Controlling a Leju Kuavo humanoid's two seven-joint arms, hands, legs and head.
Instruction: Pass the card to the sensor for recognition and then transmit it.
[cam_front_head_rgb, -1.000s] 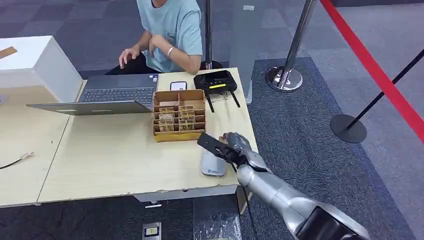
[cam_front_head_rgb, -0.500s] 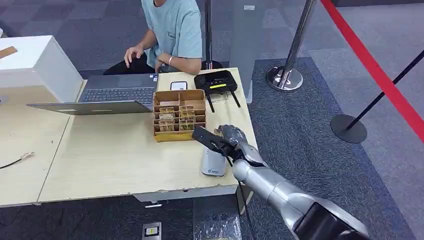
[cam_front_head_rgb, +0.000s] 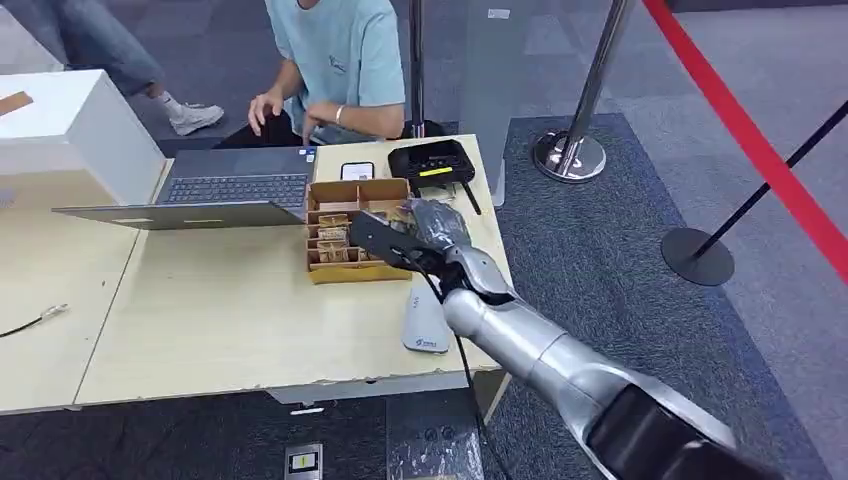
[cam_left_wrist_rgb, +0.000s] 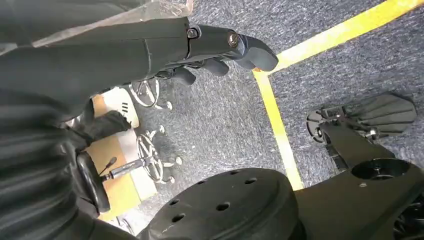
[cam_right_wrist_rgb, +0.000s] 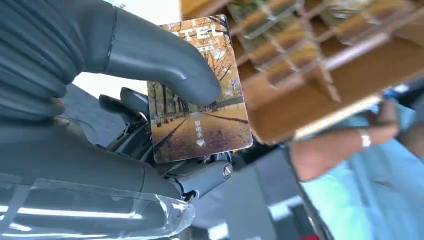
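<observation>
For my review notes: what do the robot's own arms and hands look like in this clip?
The right arm is glossy silver, in rounded segments, with a black section nearest the body and a thin black cable running along it. The right hand has dark grey fingers, a thick smooth grey thumb and a grey ribbed cover behind it, with clear plastic wrap at the wrist. The left hand is dark grey too, with visible screws.

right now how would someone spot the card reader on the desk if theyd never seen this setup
Start at the light wooden table and find the brown cardboard card box beside the laptop. Nearer the robot's edge of the table, below the box and beside the right hand's arm, lies the reader. It is the one flat, pale grey slab with rounded corners.
</observation>
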